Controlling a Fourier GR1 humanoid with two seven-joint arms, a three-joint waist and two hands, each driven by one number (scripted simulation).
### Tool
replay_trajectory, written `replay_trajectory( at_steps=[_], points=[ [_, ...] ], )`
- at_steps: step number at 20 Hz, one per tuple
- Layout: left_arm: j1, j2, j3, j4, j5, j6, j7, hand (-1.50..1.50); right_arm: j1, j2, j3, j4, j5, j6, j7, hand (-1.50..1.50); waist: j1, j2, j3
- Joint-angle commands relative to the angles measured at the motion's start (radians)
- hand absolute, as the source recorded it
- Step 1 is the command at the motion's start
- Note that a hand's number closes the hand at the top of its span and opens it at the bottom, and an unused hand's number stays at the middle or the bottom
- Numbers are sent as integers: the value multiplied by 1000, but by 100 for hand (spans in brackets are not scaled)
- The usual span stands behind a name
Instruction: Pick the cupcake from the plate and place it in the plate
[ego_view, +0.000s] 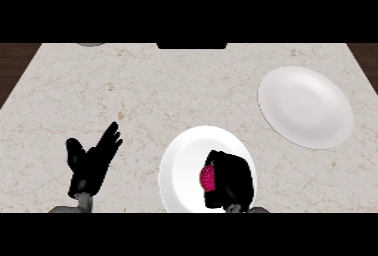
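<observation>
Right hand (230, 181) is curled around the pink cupcake (207, 178), over the near plate (181, 155). The far plate (304, 106) lies ahead and to its right. Risk: cupcake slipping out during transfer. Left hand (92, 159) rests open.

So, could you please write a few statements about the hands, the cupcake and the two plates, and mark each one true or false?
1. The right hand is curled round the pink cupcake. True.
2. The cupcake is over the far plate. False: it is over the near plate.
3. The left hand holds a plate. False: it is open with fingers up, holding nothing, at the lower left.
4. The far plate has nothing on it. True.
5. The two plates touch. False: bare counter shows between them.
</observation>
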Motion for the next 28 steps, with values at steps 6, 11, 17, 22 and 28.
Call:
replay_trajectory(
  at_steps=[6, 11, 17, 22, 28],
  points=[
    [23, 1, 22, -24, -3, -22, 25, 0, 21, 0, 50, -37, 143, -97, -75, 150, -1, 2, -1],
    [-24, 28, 70, 27, 20, -53, 8, 0, 2, 13, 261, -50, 178, -278, -25, 150, 2, 3, -1],
    [62, 2, 8, -57, -34, -13, 20, 0, -43, 13, 216, -185, 367, -413, 55, 150, -1, -2, 0],
    [79, -31, 0, -52, -29, -16, -20, 0, 48, 9, 144, -274, 428, -530, 90, 150, -9, -1, 0],
    [18, -7, 46, -11, -12, -31, 6, 0, 119, -63, 6, -359, 272, -684, -16, 150, -7, 3, 0]
  ],
)
